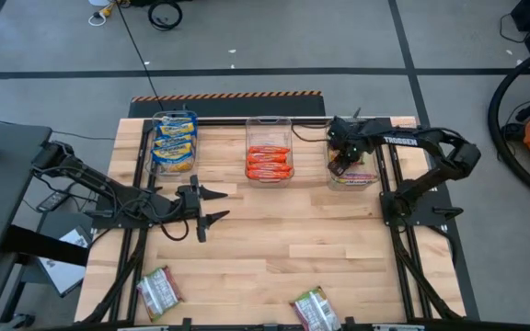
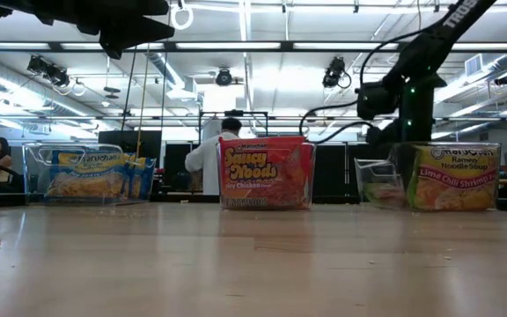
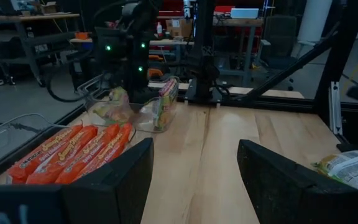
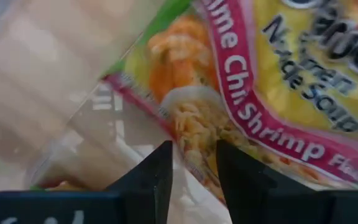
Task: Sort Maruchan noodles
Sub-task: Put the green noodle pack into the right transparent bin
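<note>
Crinkly plastic wraps every noodle packet, so each one looks light, thin and a bit slippery, and the dry noodle block inside could crack if squeezed hard.

Most packets are already sorted into three clear bins at the far edge of the tabletop [image 1: 265, 248]. The yellow-and-blue packets [image 1: 174, 144] fill the left bin [image 1: 175, 118]. The orange-red packets [image 1: 269, 162] lie in the middle bin [image 1: 269, 123]. The lime shrimp packets [image 2: 454, 177] stand in the right bin [image 2: 385, 180].

Two silvery packets with green and pink are not sorted yet. One loose packet [image 1: 158, 291] lies near the front left corner, and the other loose packet [image 1: 315, 308] lies at the front edge, more to the right.

The right gripper [image 4: 191, 168] is down in the right bin, just beside a lime shrimp packet. Its jaws are a little apart and hold nothing. The left gripper [image 1: 212, 206] hovers over the bare middle of the tabletop, left of centre, jaws partly open and empty.

A flat packet is probably best pinched across its short sides, near the middle, so it does not flop or slide out. A gentle squeeze should be enough.
</note>
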